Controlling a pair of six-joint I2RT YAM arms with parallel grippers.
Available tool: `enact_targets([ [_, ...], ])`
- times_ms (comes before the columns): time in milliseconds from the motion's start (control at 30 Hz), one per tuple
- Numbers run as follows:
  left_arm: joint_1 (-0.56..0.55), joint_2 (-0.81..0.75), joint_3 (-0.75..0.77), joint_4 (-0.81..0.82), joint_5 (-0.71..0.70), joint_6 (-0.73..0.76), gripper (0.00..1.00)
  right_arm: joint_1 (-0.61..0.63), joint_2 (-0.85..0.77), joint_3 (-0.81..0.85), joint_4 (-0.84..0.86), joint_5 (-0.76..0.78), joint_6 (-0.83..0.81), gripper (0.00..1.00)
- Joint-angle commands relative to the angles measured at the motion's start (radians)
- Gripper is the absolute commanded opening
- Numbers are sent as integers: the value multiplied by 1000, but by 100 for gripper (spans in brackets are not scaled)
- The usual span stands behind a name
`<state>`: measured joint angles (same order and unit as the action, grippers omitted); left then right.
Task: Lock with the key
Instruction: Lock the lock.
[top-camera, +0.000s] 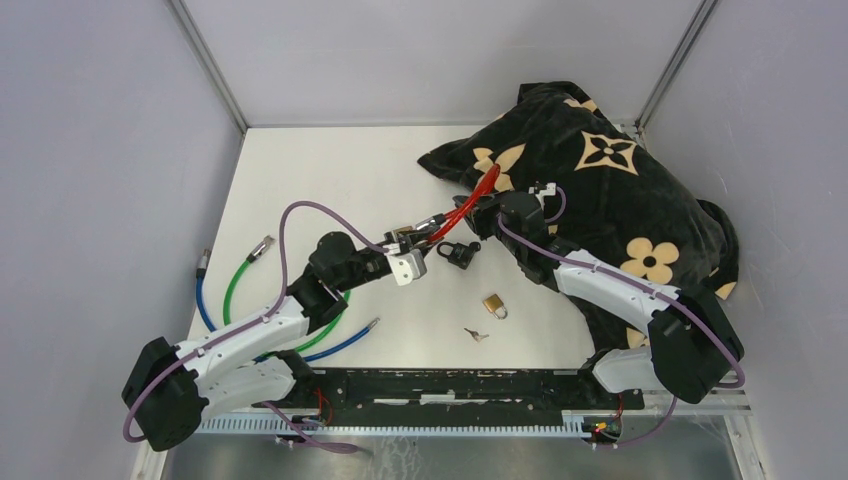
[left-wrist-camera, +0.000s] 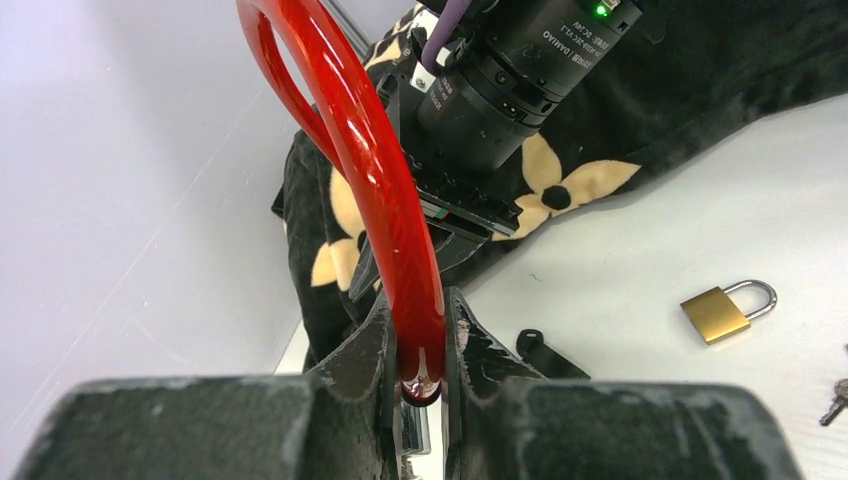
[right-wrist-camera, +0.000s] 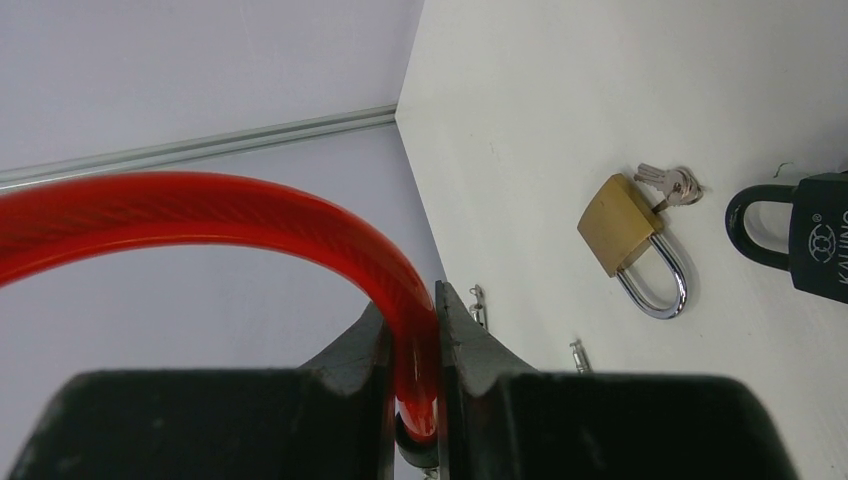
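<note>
Key (top-camera: 476, 334) lies loose on the white table (top-camera: 330, 180), near the brass padlock (top-camera: 494, 305), with neither gripper on it. We see a black padlock (top-camera: 458, 251) lying farther in, close to the red cable lock (top-camera: 462, 212) strung between the arms. Left gripper (left-wrist-camera: 420, 320) jaws are clamped on one end of the cable lock, right gripper (right-wrist-camera: 410, 330) jaws on the other. A black flowered blanket (top-camera: 600, 180) lies far right, and a blue cable (top-camera: 203, 300) and green cable (top-camera: 235, 280) lie left.

Black floral cloth (top-camera: 610, 190) right, coloured cables (top-camera: 229, 290) left.
</note>
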<state>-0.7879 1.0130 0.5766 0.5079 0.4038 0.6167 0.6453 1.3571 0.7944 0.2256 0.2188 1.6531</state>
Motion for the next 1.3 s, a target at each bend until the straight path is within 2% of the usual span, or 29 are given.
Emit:
enact_targets([
  [0, -25, -9, 38, 77, 121, 135, 2, -15, -3, 4, 73, 7, 66, 0],
  [267, -25, -5, 33, 64, 128, 222, 2, -14, 2, 2, 93, -1, 72, 0],
  [400, -25, 16, 31, 60, 89, 202, 2, -14, 1, 2, 97, -10, 73, 0],
  [533, -25, 29, 9, 83, 138, 219, 2, -13, -5, 3, 104, -13, 76, 0],
  [633, -26, 55, 9, 107, 118, 233, 2, -15, -14, 2, 107, -24, 75, 0],
  [733, -21, 83, 14, 142, 65, 202, 2, -14, -27, -7, 121, -27, 75, 0],
  [933, 5, 109, 35, 151, 44, 63, 2, -15, -37, -28, 183, -59, 75, 0],
  [1067, 40, 129, 18, 205, 18, 79, 2, -13, -47, -44, 245, -88, 80, 0],
  [1200, 52, 135, 16, 174, 34, 95, 2, -14, -60, -51, 252, -80, 79, 0],
  [1267, 50, 125, 18, 136, 61, 100, 8, -14, -64, -55, 257, -75, 80, 0],
])
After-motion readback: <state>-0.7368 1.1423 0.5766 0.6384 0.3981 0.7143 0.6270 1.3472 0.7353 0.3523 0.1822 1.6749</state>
